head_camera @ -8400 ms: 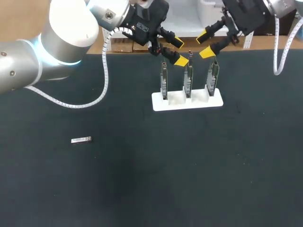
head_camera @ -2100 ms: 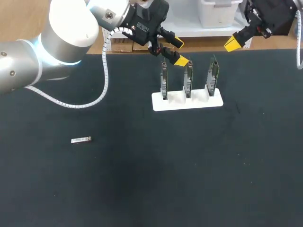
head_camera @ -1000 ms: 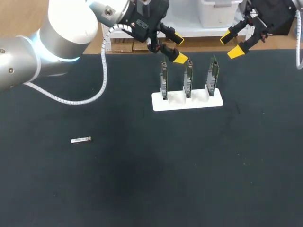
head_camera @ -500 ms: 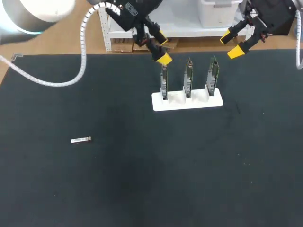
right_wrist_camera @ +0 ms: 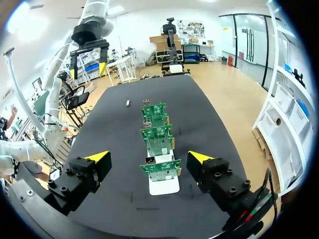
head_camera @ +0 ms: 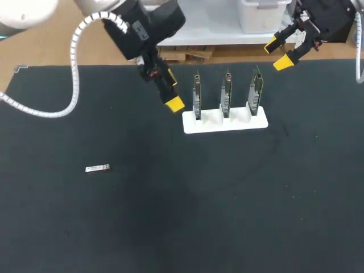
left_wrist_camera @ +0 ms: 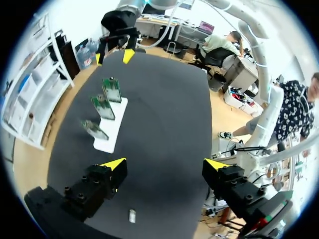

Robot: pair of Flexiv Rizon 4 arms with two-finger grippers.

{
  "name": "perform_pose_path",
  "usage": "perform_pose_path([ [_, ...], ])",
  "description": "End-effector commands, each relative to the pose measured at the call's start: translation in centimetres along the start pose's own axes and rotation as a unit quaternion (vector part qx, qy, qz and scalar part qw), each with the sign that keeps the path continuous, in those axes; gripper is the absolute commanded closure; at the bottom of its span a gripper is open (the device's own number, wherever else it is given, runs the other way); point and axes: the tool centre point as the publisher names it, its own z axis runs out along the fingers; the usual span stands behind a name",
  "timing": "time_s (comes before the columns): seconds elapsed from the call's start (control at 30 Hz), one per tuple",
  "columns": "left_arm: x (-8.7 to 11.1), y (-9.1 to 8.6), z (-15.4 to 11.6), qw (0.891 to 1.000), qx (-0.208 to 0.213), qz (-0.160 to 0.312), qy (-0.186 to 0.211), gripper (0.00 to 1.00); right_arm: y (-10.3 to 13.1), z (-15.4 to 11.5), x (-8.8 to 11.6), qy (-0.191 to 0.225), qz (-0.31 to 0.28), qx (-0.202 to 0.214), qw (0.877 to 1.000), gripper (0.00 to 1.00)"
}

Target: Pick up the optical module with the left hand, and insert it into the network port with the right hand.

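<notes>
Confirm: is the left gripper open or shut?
Open. The left gripper shows its yellow tips wide apart, nothing between them; the optical module lies on the table.

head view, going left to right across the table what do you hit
module → left pincer → first board → middle board → last board → right pincer

Optical module (head_camera: 97,168) lies on the table (head_camera: 227,205), well left of the stand (head_camera: 211,123) (three boards (head_camera: 226,94) upright).
</notes>
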Motion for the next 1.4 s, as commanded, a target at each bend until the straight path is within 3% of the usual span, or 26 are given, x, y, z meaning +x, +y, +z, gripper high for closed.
perform_pose_path([
  [0.03, 2.3, -2.5, -0.2, 1.000, -0.009, -0.025, 0.005, 0.00, 0.3, 0.0, 0.0, 0.000, 0.000, 0.003, 1.000, 0.00],
  [0.23, 3.8, -3.1, -0.3, 0.999, -0.007, -0.045, 0.010, 0.00, 0.3, 0.0, 0.0, 0.000, 0.000, 0.003, 1.000, 0.00],
  [0.3, 3.3, -2.1, -0.2, 0.999, -0.024, -0.033, -0.009, 0.00, 0.3, 0.0, 0.0, 0.000, 0.000, 0.003, 1.000, 0.00],
  [0.73, 3.3, -2.1, -0.2, 0.999, -0.024, -0.033, -0.009, 0.00, 0.3, 0.0, 0.0, 0.000, 0.000, 0.003, 1.000, 0.00],
  [0.8, 1.3, -1.0, 0.5, 1.000, -0.010, 0.006, 0.016, 0.00, 0.3, 0.0, 0.0, 0.000, 0.000, 0.003, 1.000, 0.00],
  [0.87, 0.5, -0.6, 1.0, 0.998, -0.016, 0.034, 0.047, 0.00, 0.3, 0.0, 0.0, 0.000, 0.000, 0.003, 1.000, 0.00],
  [1.0, 1.1, -0.9, 1.6, 0.989, -0.038, 0.097, 0.107, 0.00, 0.3, 0.0, 0.0, 0.000, 0.000, 0.003, 1.000, 0.00],
  [1.1, 2.1, -1.4, 1.7, 0.980, -0.064, 0.109, 0.155, 0.00, 0.3, 0.0, 0.0, 0.000, 0.000, 0.003, 1.000, 0.00],
  [1.13, 2.6, -1.5, 1.7, 0.977, -0.072, 0.104, 0.173, 0.00, 0.3, 0.0, 0.0, 0.000, 0.000, 0.003, 1.000, 0.00],
  [1.27, 5.0, -2.1, 1.5, 0.974, -0.086, 0.090, 0.187, 0.00, 0.3, 0.0, 0.0, 0.000, 0.000, 0.003, 1.000, 0.00],
  [1.4, 7.9, -2.9, 1.3, 0.974, -0.099, 0.046, 0.198, 0.00, 0.3, 0.0, 0.0, 0.000, 0.000, 0.003, 1.000, 0.00],
])
